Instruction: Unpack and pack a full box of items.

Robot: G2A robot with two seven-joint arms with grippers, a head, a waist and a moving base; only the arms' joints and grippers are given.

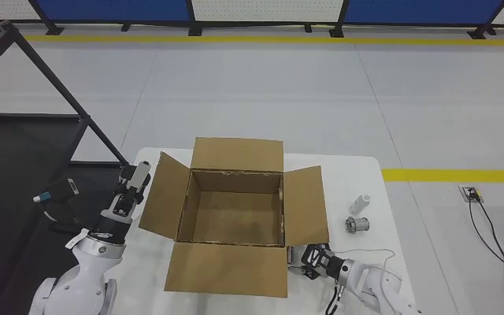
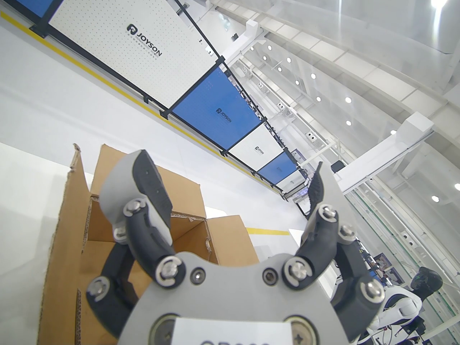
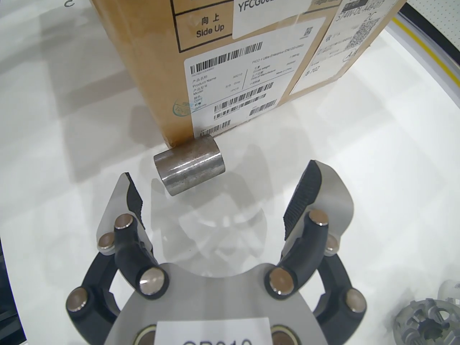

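An open cardboard box [image 1: 235,211] stands mid-table with all flaps spread, and its bare brown floor shows. A short metal cylinder [image 3: 189,169] lies on the white table against the box's near right corner [image 3: 172,109]. My right gripper [image 3: 221,172] is low over the table just short of the cylinder, open, with nothing between its fingers. From above, the right gripper [image 1: 309,258] is beside the cylinder [image 1: 290,256]. My left gripper [image 2: 231,163] is open and tilted upward beside the box's left flap [image 2: 68,224]; from above the left gripper [image 1: 135,177] is at the table's left edge.
A small white bottle [image 1: 360,205] and a metal gear [image 1: 356,225] sit on the table right of the box. The gear [image 3: 420,319] is close behind my right gripper. A black frame [image 1: 55,87] stands off the table's left side.
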